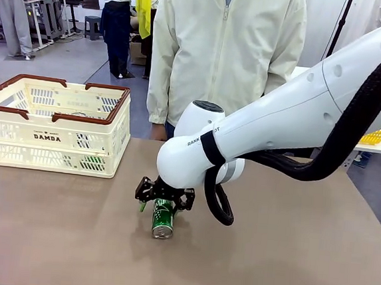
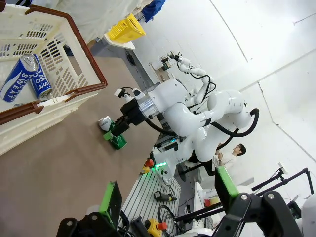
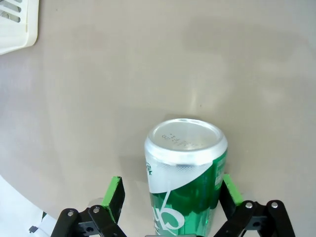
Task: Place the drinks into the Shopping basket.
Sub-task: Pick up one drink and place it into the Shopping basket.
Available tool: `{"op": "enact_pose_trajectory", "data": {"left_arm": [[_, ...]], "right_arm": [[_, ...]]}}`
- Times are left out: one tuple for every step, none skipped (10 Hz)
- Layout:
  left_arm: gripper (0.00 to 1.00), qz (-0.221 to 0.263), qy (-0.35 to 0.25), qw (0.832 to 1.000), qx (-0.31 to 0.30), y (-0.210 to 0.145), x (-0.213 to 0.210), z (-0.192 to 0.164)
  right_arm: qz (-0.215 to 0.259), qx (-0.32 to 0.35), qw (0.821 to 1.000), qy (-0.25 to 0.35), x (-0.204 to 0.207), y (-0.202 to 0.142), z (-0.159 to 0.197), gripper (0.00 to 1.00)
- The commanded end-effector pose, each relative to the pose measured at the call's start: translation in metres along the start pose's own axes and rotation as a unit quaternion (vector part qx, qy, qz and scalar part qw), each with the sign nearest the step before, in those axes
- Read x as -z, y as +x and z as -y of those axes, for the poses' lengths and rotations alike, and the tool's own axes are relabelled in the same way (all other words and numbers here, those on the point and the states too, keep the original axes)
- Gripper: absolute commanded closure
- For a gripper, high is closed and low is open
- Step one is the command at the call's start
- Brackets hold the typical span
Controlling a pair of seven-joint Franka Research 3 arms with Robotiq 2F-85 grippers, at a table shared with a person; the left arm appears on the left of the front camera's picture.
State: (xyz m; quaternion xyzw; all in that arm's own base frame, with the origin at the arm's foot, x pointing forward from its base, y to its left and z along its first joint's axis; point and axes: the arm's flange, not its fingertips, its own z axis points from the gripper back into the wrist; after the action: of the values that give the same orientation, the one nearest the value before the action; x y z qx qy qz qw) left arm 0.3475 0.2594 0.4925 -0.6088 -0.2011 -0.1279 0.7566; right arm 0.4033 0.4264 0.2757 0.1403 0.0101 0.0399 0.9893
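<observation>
Brown table; cream basket

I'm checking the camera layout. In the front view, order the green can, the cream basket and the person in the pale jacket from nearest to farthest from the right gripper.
1. Green can: lying on the table between the right gripper's open fingers.
2. Cream basket: far left of the table.
3. Person in the pale jacket: standing behind the gripper, at the table's far edge.

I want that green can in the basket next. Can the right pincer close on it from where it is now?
Probably yes. The right pincer is open with one green pad on each side of the green can, which lies on the brown table. Nothing else sits between the pads and the can.
</observation>
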Motion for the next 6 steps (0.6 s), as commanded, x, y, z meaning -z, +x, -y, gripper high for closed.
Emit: {"op": "enact_pose_trajectory", "data": {"left_arm": [[0.0,0.007,-0.005,1.0,-0.004,0.002,0.001,0.004],[0.0,0.007,-0.005,1.0,-0.004,0.002,0.001,0.004],[0.0,0.007,-0.005,1.0,-0.004,0.002,0.001,0.004],[0.0,0.007,-0.005,1.0,-0.004,0.002,0.001,0.004],[0.0,0.007,-0.005,1.0,-0.004,0.002,0.001,0.004],[0.0,0.007,-0.005,1.0,-0.004,0.002,0.001,0.004]], "right_arm": [[0.009,0.016,1.0,-0.026,-0.011,-0.005,0.007,0.0],[0.009,0.023,0.999,-0.032,-0.014,-0.007,0.011,0.0],[0.01,0.028,0.999,-0.035,-0.017,-0.008,0.014,0.0],[0.012,0.031,0.999,-0.035,-0.02,-0.009,0.017,0.0],[0.016,0.035,0.999,-0.035,-0.026,-0.012,0.022,0.0],[0.022,0.032,0.999,-0.015,-0.037,-0.017,0.029,0.0]]}}
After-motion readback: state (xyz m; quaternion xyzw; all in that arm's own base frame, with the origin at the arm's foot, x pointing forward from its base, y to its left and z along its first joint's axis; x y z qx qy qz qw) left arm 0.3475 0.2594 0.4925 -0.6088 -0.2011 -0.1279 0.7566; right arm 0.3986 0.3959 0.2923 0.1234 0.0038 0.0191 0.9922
